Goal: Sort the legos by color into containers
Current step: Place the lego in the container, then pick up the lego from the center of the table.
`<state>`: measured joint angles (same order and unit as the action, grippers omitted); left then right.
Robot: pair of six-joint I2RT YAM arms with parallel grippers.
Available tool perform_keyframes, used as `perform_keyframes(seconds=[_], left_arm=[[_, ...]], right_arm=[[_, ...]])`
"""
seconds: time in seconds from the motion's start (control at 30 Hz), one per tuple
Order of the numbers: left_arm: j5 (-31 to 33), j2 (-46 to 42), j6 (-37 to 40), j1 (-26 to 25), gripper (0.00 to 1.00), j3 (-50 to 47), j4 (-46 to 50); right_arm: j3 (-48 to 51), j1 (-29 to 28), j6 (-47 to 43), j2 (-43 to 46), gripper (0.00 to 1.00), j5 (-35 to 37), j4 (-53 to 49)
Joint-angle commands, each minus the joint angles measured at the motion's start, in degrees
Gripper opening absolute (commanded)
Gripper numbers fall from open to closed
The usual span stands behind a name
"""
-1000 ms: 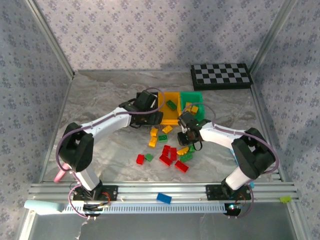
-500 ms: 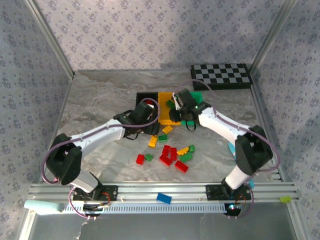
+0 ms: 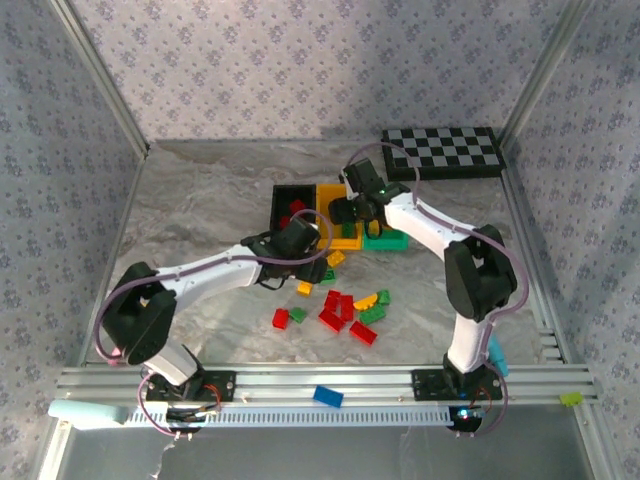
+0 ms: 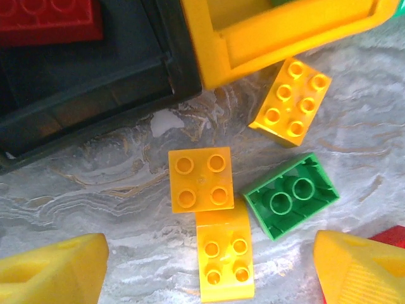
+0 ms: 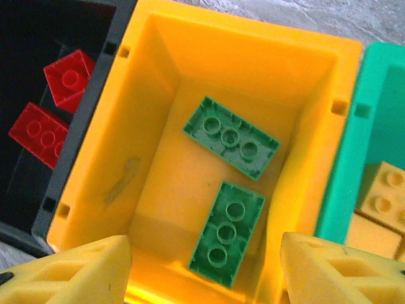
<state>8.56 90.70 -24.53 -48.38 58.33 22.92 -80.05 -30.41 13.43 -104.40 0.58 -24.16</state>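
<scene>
We saw the left end effector (image 4: 205,271) spread apart and empty over yellow legos (image 4: 201,180) on the counter (image 4: 95,190); the right end effector (image 5: 205,272), likewise apart, hung above green legos (image 5: 231,137) in the yellow bin (image 5: 152,38).

Robot lab test cell. Aluminium-profile frame (image 3: 100,75) at the corners, floral-print backdrop panels (image 3: 300,60) on three sides. Marble-look worktop (image 3: 200,200). Checkerboard (image 3: 443,152) upper right. Left arm (image 3: 205,270) and right arm (image 3: 432,228) bolted to a slotted rail (image 3: 300,378) along the bottom.

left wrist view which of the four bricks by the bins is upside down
The green brick: its hollow underside faces up; the three yellow bricks show studs.
</scene>
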Motion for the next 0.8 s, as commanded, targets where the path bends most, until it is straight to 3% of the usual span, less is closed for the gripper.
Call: perform_keyframes(seconds=[0.0,0.17,0.37,0.57,0.7,0.77], left_arm=[[-0.73,3.57,0.31,-0.23,0.83,2.87,0.76],[2.19,7.63,0.54,-0.01,0.78,5.96,3.26],[-1.23,10.51,0.08,1.49,0.75,7.52,2.56],[-3.81,13.98,-0.24,2.33,0.55,8.19,1.78],[-3.28,13.34,0.49,2.22,0.33,9.67,2.70],[-3.15,12.70,1.49,1.78,0.30,11.37,4.24]], right_arm=[[3.42,-0.08,-0.97,5.03,0.65,1.19,-0.89],[7.70,0.03,-0.70,9.67,0.65,2.11,0.07],[11.22,0.01,-0.79,13.82,0.65,2.97,1.14],[14.10,0.79,-1.39,16.05,0.65,3.55,0.91],[15.53,1.39,-1.17,17.20,0.65,3.48,1.44],[16.36,1.59,-0.89,17.64,0.65,3.51,1.64]])
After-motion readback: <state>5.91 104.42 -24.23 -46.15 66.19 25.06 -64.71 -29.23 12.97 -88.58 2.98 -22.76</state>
